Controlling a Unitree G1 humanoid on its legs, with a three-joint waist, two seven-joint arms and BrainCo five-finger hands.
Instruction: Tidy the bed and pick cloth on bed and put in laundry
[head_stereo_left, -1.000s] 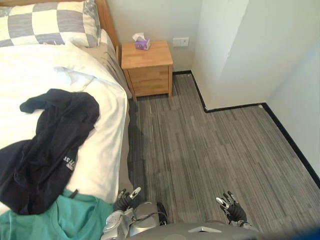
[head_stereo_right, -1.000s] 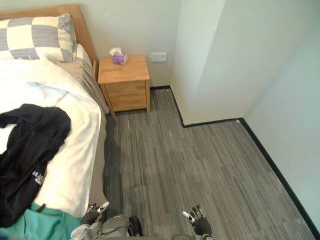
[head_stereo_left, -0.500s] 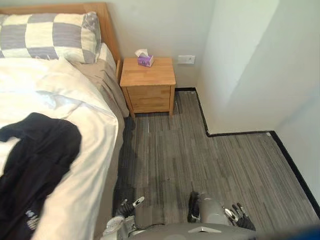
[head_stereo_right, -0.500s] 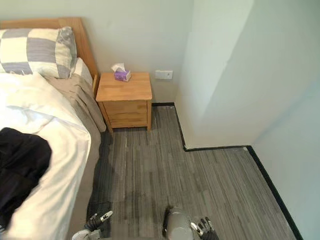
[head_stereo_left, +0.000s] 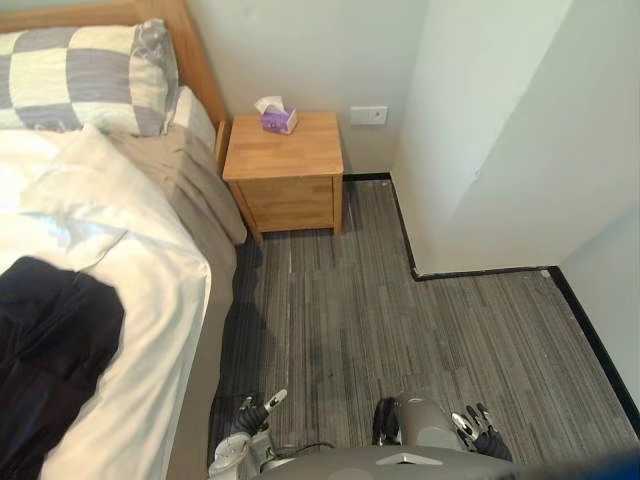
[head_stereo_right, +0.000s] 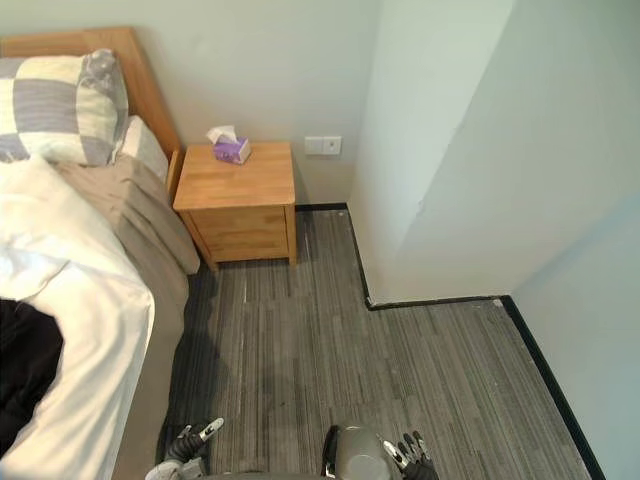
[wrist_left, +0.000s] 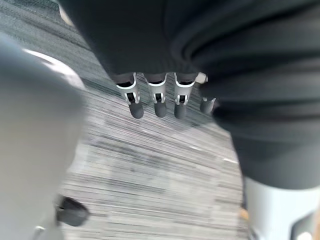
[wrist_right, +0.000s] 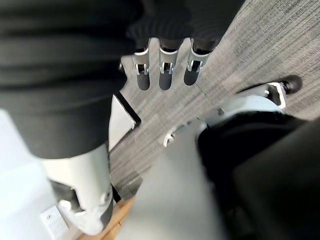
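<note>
A black cloth (head_stereo_left: 52, 352) lies crumpled on the bed's white duvet (head_stereo_left: 130, 270) at the lower left, and its edge (head_stereo_right: 22, 368) also shows in the right eye view. My left hand (head_stereo_left: 252, 413) hangs low over the grey floor beside the bed, well away from the cloth. Its fingers (wrist_left: 156, 96) are straight and hold nothing. Farther right, my right hand (head_stereo_left: 480, 432) hangs over the floor, also with straight, empty fingers (wrist_right: 165, 71).
A checked pillow (head_stereo_left: 80, 65) rests against the wooden headboard (head_stereo_left: 195, 50). A wooden nightstand (head_stereo_left: 285, 170) with a purple tissue box (head_stereo_left: 277, 119) stands between the bed and a white wall corner (head_stereo_left: 420, 180). Grey striped floor (head_stereo_left: 400, 320) stretches to the right.
The camera has moved, so the bed slid left in the picture; the green cloth and much of the black cloth left the frame. Both hands stay low and empty.
</note>
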